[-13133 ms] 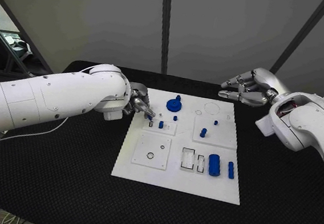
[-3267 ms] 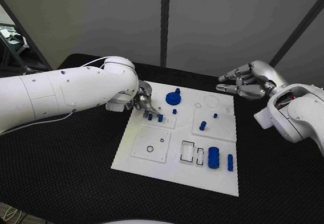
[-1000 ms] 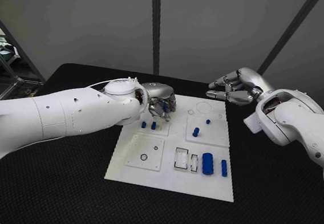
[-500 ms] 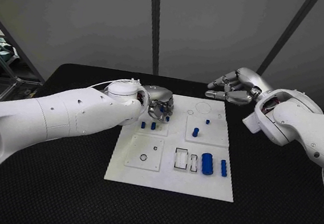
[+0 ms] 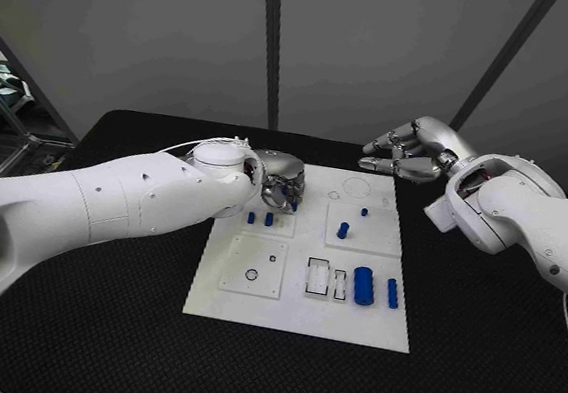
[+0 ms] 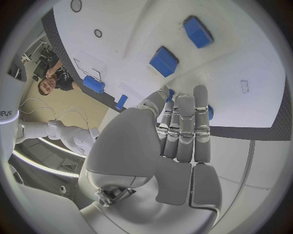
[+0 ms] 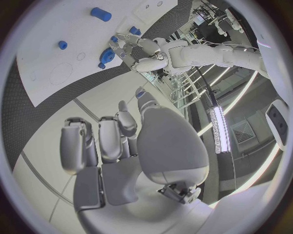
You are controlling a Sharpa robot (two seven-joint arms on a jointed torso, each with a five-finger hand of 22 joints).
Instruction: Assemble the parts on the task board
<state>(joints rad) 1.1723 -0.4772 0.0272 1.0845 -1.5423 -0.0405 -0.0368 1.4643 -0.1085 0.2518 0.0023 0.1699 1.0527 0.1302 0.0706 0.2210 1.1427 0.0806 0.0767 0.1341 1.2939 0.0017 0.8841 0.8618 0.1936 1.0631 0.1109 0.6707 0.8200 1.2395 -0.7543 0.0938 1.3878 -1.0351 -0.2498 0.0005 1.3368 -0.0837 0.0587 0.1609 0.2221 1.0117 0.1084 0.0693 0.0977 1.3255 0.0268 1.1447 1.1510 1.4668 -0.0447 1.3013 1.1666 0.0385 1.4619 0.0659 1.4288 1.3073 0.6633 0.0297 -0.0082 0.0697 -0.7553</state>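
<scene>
Nearest the robot, on the near half of the task board (image 5: 298, 315), a large blue cylinder (image 5: 362, 286) and a slimmer blue peg (image 5: 393, 294) lie side by side toward the right edge, next to two rectangular slots. Farther in, two short blue pegs (image 5: 260, 219) stand near the left edge and two blue pegs stand on the raised square right of centre. At the far left corner the left hand (image 5: 280, 181) reaches down to the board with its arm curving in over the black table (image 5: 91, 308); the blue gear (image 7: 107, 57) that lay bare there 3.3 s ago is now covered by the hand in the head view, while the right wrist view shows it right at the fingers. From the left wrist view the fingers (image 6: 185, 122) lie close together with blue showing at their tips, but whether they grip the gear cannot be told. Beyond the board's far right corner, the right hand (image 5: 409, 152) still hovers above the table, fingers curled in and holding nothing.
</scene>
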